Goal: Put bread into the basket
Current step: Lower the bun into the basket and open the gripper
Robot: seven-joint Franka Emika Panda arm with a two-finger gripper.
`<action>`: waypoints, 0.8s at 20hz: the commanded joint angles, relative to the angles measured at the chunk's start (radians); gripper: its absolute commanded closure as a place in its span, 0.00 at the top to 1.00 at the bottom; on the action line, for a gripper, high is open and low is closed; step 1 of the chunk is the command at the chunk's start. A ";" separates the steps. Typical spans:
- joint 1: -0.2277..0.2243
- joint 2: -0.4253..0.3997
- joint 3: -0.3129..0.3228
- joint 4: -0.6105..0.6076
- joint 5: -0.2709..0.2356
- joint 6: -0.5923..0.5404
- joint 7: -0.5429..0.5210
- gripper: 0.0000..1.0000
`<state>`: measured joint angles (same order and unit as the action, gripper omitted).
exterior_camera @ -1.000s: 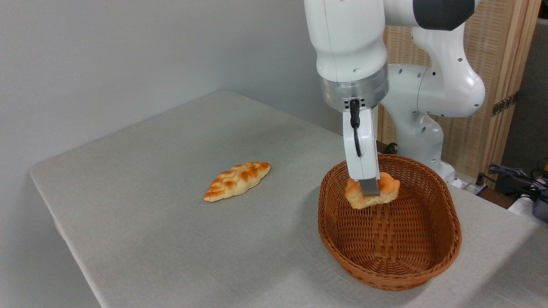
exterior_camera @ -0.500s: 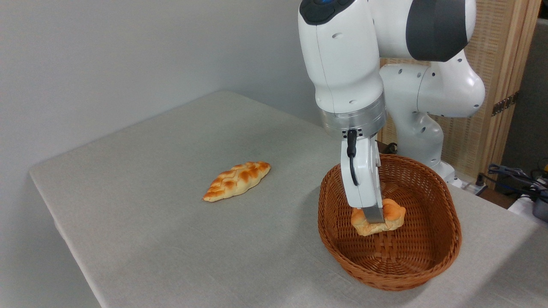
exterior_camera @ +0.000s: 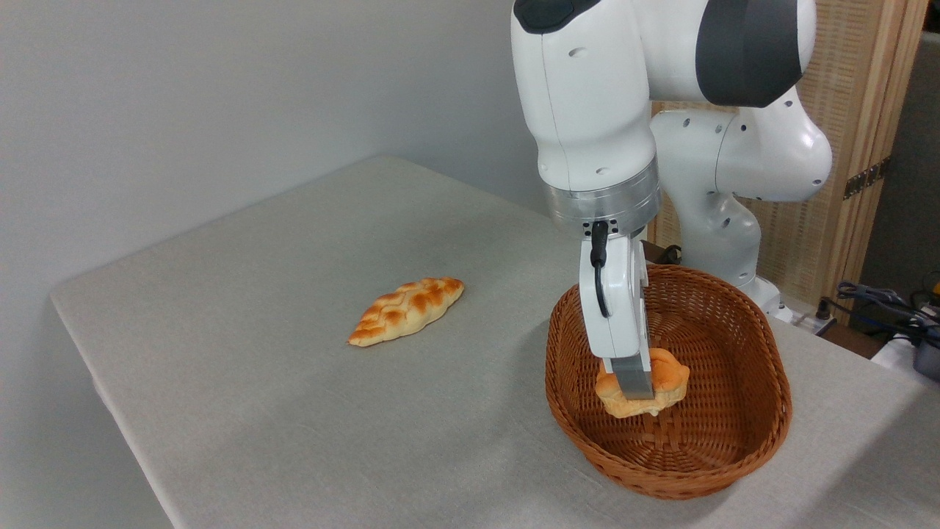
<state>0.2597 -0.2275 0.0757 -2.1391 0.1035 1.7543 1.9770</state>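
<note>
A grey cloth-covered table point(exterior_camera: 242, 382) carries a braided loaf point(exterior_camera: 406, 310) and the basket point(exterior_camera: 742, 448).

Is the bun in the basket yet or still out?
In. The bun sits below the basket rim, inside its walls, with the pincer part open at it. Whether it touches the bottom: cannot tell.

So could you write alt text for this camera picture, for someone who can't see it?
A white robot arm's gripper is part open at a small orange-golden bun low inside a reddish-brown oval wicker basket, which stands on a grey cloth-covered table. A long braided loaf lies on the table to the left of the basket, apart from it.
</note>
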 commanded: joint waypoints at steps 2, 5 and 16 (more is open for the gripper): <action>-0.010 -0.003 0.010 -0.004 0.015 0.016 0.016 1.00; -0.010 -0.003 0.010 -0.004 0.016 0.014 0.016 1.00; -0.011 -0.004 0.003 0.045 0.001 -0.002 0.003 1.00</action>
<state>0.2589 -0.2291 0.0752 -2.1321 0.1035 1.7574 1.9771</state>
